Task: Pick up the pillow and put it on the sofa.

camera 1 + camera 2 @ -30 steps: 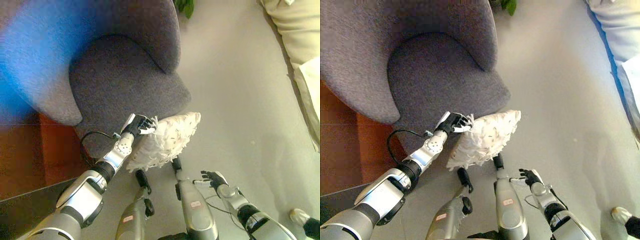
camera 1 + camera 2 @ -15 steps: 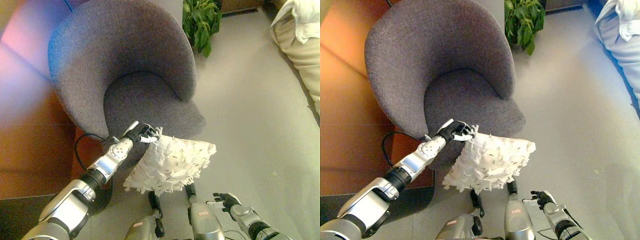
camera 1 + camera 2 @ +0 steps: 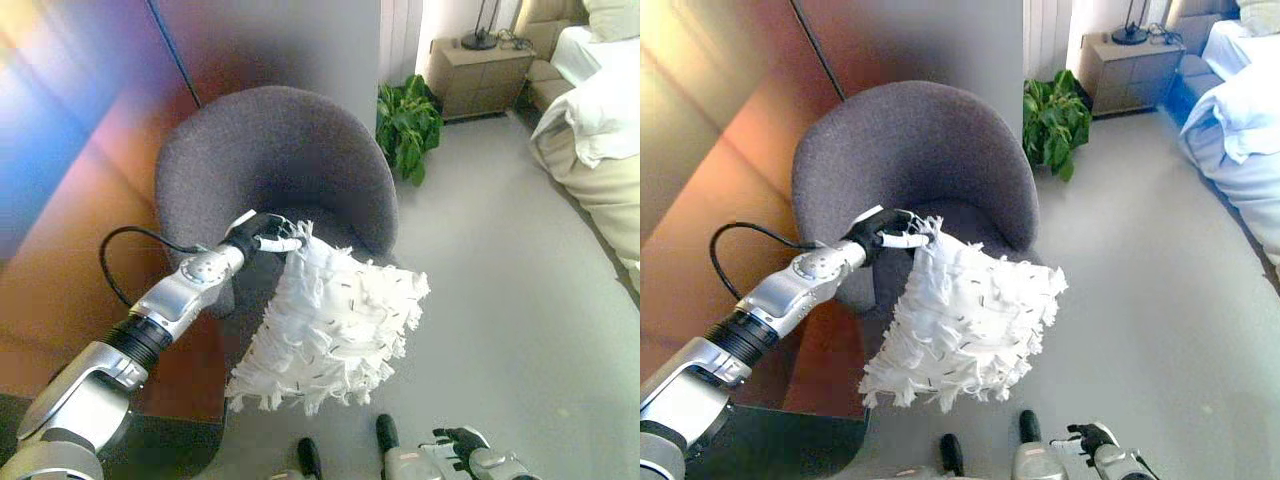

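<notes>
Up in the left eye view, the left hand (image 3: 262, 231) pinches the top corner of the white fringed pillow (image 3: 332, 330), which hangs in the air before the grey armchair (image 3: 275, 165). Low at the bottom edge, the right hand (image 3: 462, 442) is spread open, holding nothing. Across in the right eye view, a potted plant (image 3: 1053, 120) stands behind the armchair, a wooden nightstand (image 3: 1123, 70) beyond it.

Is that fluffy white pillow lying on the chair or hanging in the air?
Hanging. The left robot hand pinches the pillow by its top corner, and it dangles in front of the grey chair.
</notes>
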Controlling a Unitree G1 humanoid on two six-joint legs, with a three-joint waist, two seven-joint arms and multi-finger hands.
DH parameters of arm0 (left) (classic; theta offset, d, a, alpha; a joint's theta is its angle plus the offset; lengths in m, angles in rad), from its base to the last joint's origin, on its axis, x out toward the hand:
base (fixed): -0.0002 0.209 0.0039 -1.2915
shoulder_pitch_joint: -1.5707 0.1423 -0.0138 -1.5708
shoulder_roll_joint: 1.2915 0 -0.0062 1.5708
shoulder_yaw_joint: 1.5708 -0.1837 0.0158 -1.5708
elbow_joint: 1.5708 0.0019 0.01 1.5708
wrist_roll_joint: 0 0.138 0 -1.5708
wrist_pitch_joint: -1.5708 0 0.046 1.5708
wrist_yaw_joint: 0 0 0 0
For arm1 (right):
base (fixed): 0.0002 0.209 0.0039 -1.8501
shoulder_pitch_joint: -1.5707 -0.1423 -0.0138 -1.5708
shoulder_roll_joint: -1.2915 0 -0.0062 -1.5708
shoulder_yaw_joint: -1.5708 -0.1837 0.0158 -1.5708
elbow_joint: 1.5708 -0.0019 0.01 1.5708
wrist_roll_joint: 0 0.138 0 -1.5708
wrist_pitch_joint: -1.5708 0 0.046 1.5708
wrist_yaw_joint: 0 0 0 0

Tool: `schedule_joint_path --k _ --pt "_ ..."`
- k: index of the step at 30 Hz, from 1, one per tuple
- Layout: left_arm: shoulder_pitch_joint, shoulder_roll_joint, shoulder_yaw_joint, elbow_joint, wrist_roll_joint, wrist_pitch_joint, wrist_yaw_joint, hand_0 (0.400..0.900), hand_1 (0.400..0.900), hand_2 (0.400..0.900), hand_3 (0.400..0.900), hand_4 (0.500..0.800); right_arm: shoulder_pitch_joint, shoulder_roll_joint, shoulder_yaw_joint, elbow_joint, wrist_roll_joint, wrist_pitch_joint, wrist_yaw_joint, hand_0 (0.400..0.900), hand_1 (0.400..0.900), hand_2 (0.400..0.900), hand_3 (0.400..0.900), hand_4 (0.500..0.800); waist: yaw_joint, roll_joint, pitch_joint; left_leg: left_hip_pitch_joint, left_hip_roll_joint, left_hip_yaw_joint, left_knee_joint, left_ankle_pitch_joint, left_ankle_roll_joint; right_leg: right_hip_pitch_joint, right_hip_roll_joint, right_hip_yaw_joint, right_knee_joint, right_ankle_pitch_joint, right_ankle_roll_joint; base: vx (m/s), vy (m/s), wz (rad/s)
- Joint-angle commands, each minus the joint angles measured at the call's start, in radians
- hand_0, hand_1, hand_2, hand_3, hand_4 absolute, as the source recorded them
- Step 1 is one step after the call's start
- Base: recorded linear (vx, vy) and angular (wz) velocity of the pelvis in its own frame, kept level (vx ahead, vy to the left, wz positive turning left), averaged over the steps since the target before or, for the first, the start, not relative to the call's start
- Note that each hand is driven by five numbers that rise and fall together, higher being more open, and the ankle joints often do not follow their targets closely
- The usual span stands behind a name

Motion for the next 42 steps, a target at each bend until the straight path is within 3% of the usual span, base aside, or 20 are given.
schedule_joint_path --k 1,5,7,11,12,13,20,27,42 --pt "-0.244 0.081 0.243 0.125 -0.146 -0.129 0.121 0.400 0.400 0.400 0.400 0.500 0.080 0.002 0.020 0.064 -0.049 0.007 0.016 0.900 0.900 0.900 0.900 0.800 0.033 -0.019 -0.150 0.006 -0.020 -0.054 0.069 -0.123 -0.020 0.041 -0.034 -0.011 0.094 -0.167 0.067 0.05 -0.004 0.03" --pt "-0.235 0.103 0.316 0.275 -0.184 -0.121 0.186 0.400 0.400 0.400 0.400 0.500 0.103 0.002 0.002 0.083 -0.062 0.001 0.019 0.900 0.900 0.900 0.900 0.800 0.029 -0.014 -0.164 0.014 -0.020 -0.053 0.057 -0.120 -0.019 0.051 -0.027 -0.012 0.084 -0.168 0.067 0.05 -0.002 0.01" --pt "-0.242 0.132 0.326 0.374 -0.127 -0.122 0.171 0.400 0.400 0.400 0.400 0.500 0.113 0.002 -0.003 0.092 -0.062 -0.001 0.014 0.900 0.900 0.900 0.900 0.800 0.025 -0.011 -0.170 0.014 -0.018 -0.048 0.055 -0.117 -0.018 0.052 -0.024 -0.014 0.083 -0.167 0.067 0.06 -0.004 0.00" --pt "-0.291 0.184 0.296 0.510 -0.122 -0.070 0.142 0.400 0.400 0.400 0.400 0.500 0.123 -0.008 -0.007 0.102 -0.070 -0.003 0.020 0.900 0.900 0.900 0.900 0.800 0.013 -0.011 -0.180 0.014 -0.015 -0.036 0.051 -0.114 -0.018 0.052 -0.018 -0.008 0.076 -0.165 0.070 0.07 -0.006 -0.01" --pt "-0.303 0.191 0.289 0.530 -0.113 -0.061 0.144 0.624 0.624 0.624 0.624 0.634 0.125 -0.010 -0.008 0.104 -0.072 -0.007 0.021 0.900 0.900 0.900 0.900 0.800 0.010 -0.011 -0.180 0.014 -0.015 -0.033 0.053 -0.115 -0.018 0.051 -0.017 -0.007 0.077 -0.165 0.071 0.06 -0.007 -0.03" --pt "-0.313 0.195 0.283 0.551 -0.101 -0.060 0.147 0.900 0.900 0.900 0.900 0.800 0.127 -0.012 -0.010 0.105 -0.074 -0.011 0.023 0.900 0.900 0.900 0.900 0.800 0.006 -0.012 -0.180 0.014 -0.015 -0.030 0.053 -0.116 -0.017 0.050 -0.016 -0.005 0.077 -0.165 0.072 0.06 -0.012 -0.02" --pt "-0.348 0.184 0.263 0.580 -0.042 -0.077 0.157 0.900 0.900 0.900 0.900 0.800 0.140 -0.012 -0.003 0.100 -0.072 -0.026 0.027 0.900 0.900 0.900 0.900 0.800 -0.005 -0.018 -0.172 0.011 -0.016 -0.018 0.052 -0.120 -0.013 0.042 -0.014 0.002 0.081 -0.167 0.074 0.03 -0.005 -0.01" --pt "-0.343 0.165 0.270 0.548 -0.060 -0.078 0.191 0.900 0.900 0.900 0.900 0.800 0.138 -0.008 0.000 0.100 -0.076 -0.030 0.031 0.900 0.900 0.900 0.900 0.800 -0.006 -0.018 -0.167 0.013 -0.019 -0.016 0.058 -0.130 -0.008 0.040 -0.016 0.006 0.085 -0.171 0.075 0.00 0.000 0.00" --pt "-0.294 0.118 0.298 0.467 -0.139 -0.078 0.144 0.900 0.900 0.900 0.900 0.800 0.124 -0.007 -0.002 0.112 -0.092 -0.040 0.029 0.900 0.900 0.900 0.900 0.800 0.009 -0.015 -0.168 0.016 -0.022 -0.025 0.057 -0.133 -0.009 0.045 -0.019 -0.005 0.086 -0.179 0.074 0.00 0.000 0.00"
